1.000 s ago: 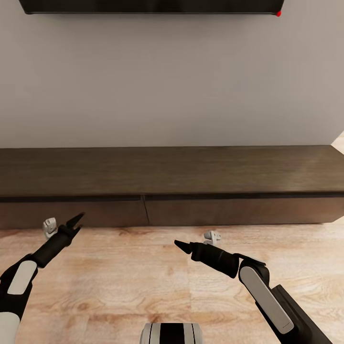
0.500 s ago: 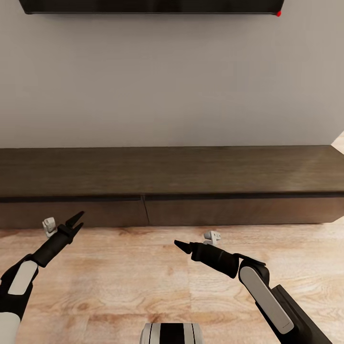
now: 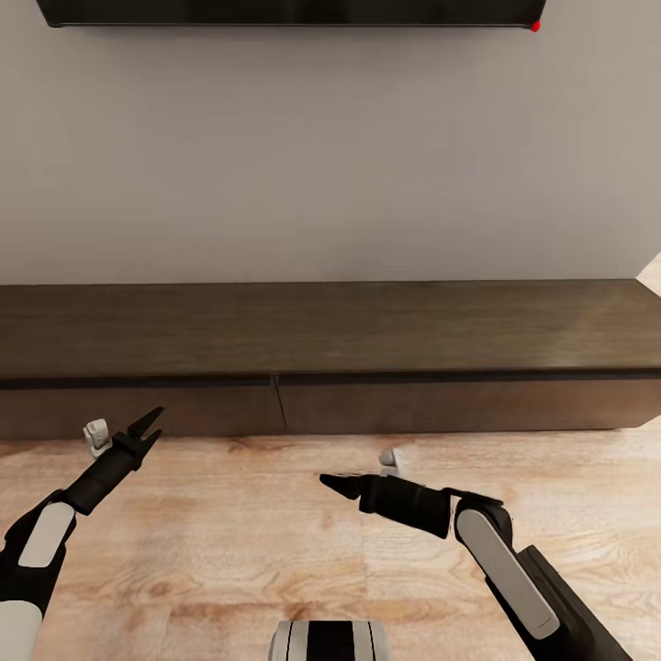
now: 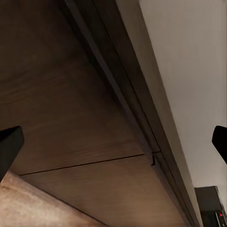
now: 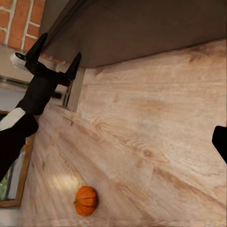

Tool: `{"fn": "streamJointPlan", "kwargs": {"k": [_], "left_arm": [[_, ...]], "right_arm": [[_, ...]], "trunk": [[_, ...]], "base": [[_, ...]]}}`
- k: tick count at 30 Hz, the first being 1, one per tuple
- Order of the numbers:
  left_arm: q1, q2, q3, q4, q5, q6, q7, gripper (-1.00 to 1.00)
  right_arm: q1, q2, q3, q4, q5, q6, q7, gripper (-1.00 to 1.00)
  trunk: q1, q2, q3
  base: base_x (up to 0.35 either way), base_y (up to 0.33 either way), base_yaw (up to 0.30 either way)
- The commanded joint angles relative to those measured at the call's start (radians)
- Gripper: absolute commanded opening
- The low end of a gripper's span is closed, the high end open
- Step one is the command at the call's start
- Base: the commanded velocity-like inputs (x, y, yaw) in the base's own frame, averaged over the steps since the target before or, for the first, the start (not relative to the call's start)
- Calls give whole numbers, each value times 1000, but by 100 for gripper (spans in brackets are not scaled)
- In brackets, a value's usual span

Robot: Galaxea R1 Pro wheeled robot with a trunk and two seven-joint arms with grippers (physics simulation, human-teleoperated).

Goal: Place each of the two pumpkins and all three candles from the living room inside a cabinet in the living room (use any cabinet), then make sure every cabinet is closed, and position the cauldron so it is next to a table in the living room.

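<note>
The long dark-brown cabinet (image 3: 367, 330) stands against the wall straight ahead, both front panels closed. My left gripper (image 3: 151, 424) hovers open just in front of the left panel; the left wrist view looks along that panel (image 4: 71, 118) and its seam. My right gripper (image 3: 334, 482) hangs open and empty over the floor before the cabinet's middle. One orange pumpkin (image 5: 86, 200) lies on the plank floor off to the left, seen in the right wrist view beyond my left gripper (image 5: 60, 45). Candles, cauldron and table are out of view.
A black screen (image 3: 285, 11) hangs on the wall above the cabinet. Light wood floor (image 3: 257, 551) spreads between me and the cabinet. A brick chimney (image 5: 19, 19) shows past the cabinet's left end. My base (image 3: 330, 640) sits at the bottom centre.
My right gripper has shifted a little left and down toward the floor, its wrist turned. The left arm has barely moved.
</note>
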State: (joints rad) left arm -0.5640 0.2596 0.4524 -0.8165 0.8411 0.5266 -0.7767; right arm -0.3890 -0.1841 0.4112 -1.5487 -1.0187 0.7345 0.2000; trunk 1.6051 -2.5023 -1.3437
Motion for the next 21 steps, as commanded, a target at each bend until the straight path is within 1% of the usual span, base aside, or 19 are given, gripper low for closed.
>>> {"fn": "streamJointPlan", "kwargs": {"k": [1, 3, 4, 8, 10, 16, 19, 21], "left_arm": [[0, 0, 1, 0, 6, 8, -1, 100], [0, 1, 2, 0, 6, 8, -2, 100], [0, 1, 1, 0, 6, 8, -4, 100], [0, 2, 0, 0, 5, 8, -7, 100], [0, 2, -1, 0, 6, 10, -11, 100], [0, 1, 2, 0, 6, 10, -7, 100], [0, 0, 36, 0, 7, 10, -8, 100], [0, 1, 45, 0, 7, 10, -10, 100]], "right_arm": [[-1, 12, -1, 0, 1, 37, 14, 100], [-2, 39, -4, 0, -2, 95, 25, 100], [-2, 51, -5, 0, -2, 112, 27, 100], [-2, 83, -5, 1, -4, 141, 31, 100], [-2, 87, -6, 1, -5, 146, 33, 100], [-2, 88, -6, 1, -7, 151, 35, 100], [-2, 89, -6, 1, -6, 151, 35, 100], [-2, 91, -6, 1, -7, 151, 35, 100]], "trunk": [[0, 0, -1], [0, 0, -1], [0, 0, -1], [0, 0, -1], [0, 0, -1], [0, 0, -1], [0, 0, -1], [0, 0, -1]], "base": [[0, 0, 0], [0, 0, 0], [0, 0, 0], [0, 0, 0], [0, 0, 0], [0, 0, 0], [46, 10, 0], [170, 19, 0]]}}
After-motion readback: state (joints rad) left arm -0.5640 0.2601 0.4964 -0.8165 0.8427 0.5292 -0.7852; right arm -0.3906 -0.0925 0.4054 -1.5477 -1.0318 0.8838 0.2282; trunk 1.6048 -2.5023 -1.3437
